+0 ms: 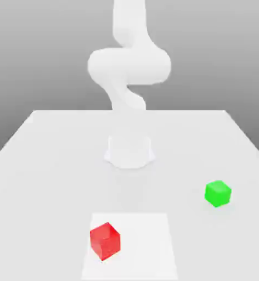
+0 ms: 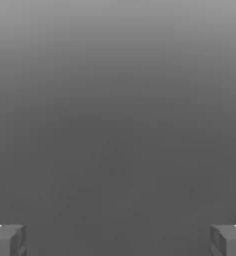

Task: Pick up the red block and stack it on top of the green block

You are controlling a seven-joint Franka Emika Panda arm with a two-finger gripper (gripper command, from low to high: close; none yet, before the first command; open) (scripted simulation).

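Currently, the small bright red cube [image 1: 105,240] is sitting near the front edge of the white table [image 1: 55,164], one corner turned toward the camera, with no long axis. The small bright green cube [image 1: 218,193] is resting well apart from it, toward the exterior view's right edge, likewise angled. The two-finger gripper [image 2: 118,240] is hanging with fingers [image 2: 7,240] spread wide, grasping nothing.

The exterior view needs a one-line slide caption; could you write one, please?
Red block and green block apart on the table, arm behind.
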